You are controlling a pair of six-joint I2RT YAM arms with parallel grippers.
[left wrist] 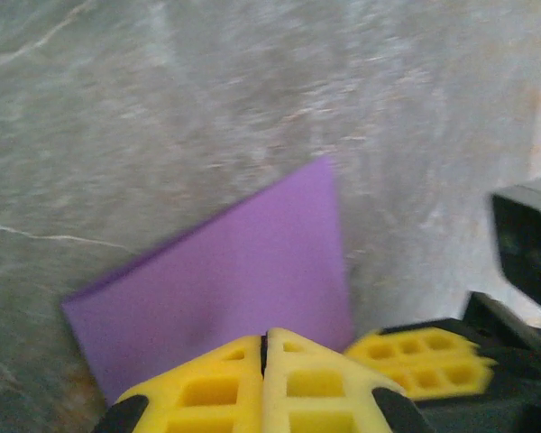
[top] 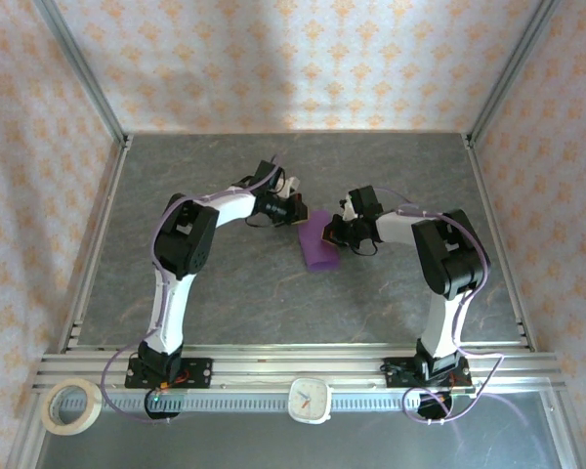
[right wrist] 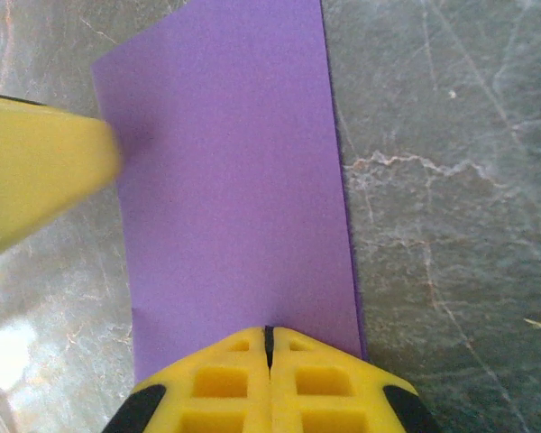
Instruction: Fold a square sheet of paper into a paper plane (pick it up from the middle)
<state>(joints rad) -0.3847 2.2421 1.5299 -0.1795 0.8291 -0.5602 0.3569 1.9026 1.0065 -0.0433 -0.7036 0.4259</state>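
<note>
Nearest me, on the rail by my arm bases, lie a roll of tape (top: 71,405) and a small white clock (top: 311,399). Farther out, at the middle of the grey marbled table (top: 225,293), my two hands meet at the purple sheet of paper (top: 318,246). It lies on the table as an oblong rather than a square.

My left hand (top: 301,211) comes in from the left at the sheet's far end. Its yellow fingers (left wrist: 298,383) are pressed tight together, tips over the paper's edge. My right hand (top: 335,233) comes in from the right, just beside the left. Its fingers (right wrist: 307,383) are likewise closed with no gap, tips near the middle of the sheet. I cannot tell whether either hand has the paper pinched or merely touches it. Beyond stands the patterned wall (top: 293,59).
</note>
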